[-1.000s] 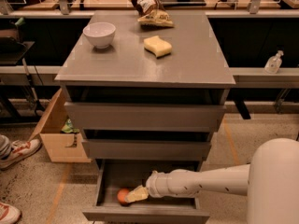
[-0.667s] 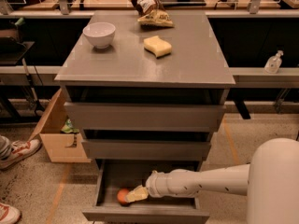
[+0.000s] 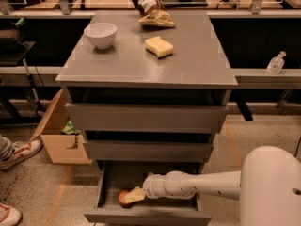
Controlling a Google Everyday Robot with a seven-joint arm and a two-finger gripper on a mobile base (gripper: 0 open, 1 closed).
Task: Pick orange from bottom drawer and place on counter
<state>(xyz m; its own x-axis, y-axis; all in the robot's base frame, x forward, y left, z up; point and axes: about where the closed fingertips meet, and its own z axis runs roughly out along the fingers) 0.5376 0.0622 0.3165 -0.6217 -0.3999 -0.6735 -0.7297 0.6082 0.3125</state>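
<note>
The bottom drawer (image 3: 146,215) stands pulled open under the two wider grey drawers. The orange (image 3: 124,199) lies at its front left, partly covered. My gripper (image 3: 131,196) reaches into the drawer from the right on a white arm (image 3: 202,185), its pale fingers (image 3: 135,194) open and moving in on the orange. The grey counter (image 3: 141,62) is the flat top of the cabinet above.
On the counter are a white bowl (image 3: 100,34), a pale yellow sponge (image 3: 158,46) and a crumpled snack bag (image 3: 153,13). A cardboard box (image 3: 59,135) sits left of the cabinet. A person's shoes (image 3: 16,154) are at the far left. A sanitiser bottle (image 3: 276,63) stands on a shelf at right.
</note>
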